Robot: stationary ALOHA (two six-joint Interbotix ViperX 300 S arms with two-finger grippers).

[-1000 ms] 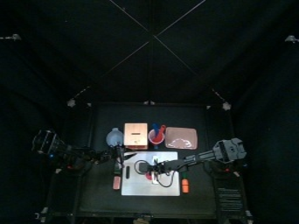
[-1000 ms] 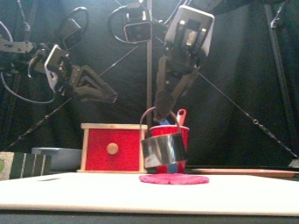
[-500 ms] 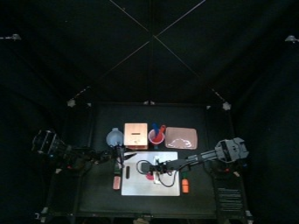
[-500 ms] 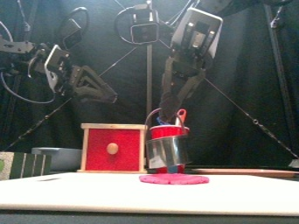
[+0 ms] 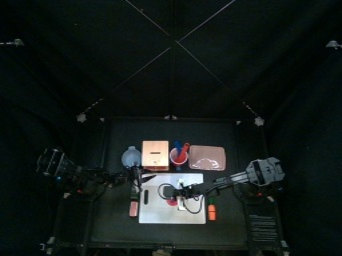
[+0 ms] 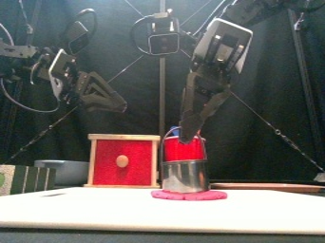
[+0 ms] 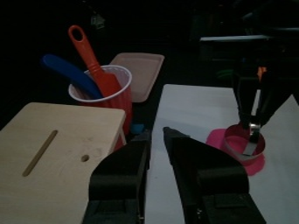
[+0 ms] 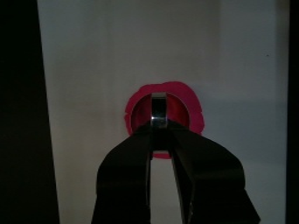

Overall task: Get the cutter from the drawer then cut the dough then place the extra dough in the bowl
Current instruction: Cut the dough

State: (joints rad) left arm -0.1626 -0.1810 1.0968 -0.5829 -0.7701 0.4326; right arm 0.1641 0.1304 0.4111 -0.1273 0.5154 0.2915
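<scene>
The round metal cutter (image 6: 185, 176) stands upright on the flat pink dough (image 6: 188, 196) on the white cutting board (image 5: 191, 205). My right gripper (image 6: 191, 126) hangs straight above it, shut on the cutter's wire handle (image 8: 160, 122). In the right wrist view the dough (image 8: 187, 103) shows around the cutter. My left gripper (image 7: 155, 140) hovers open and empty above the board's back left corner, in front of the wooden box (image 7: 65, 140). The box's red drawer front (image 6: 122, 161) looks shut. The blue-grey bowl (image 5: 130, 156) sits left of the box.
The red cup (image 7: 103, 87) with a red and a blue knife stands between the box and the pink tray (image 5: 207, 156). A small red thing (image 5: 134, 207) lies left of the board and an orange one (image 5: 211, 210) at its right edge.
The right gripper has lowered the cutter from a tilted hang onto the dough, where it now stands upright. The left arm has not moved.
</scene>
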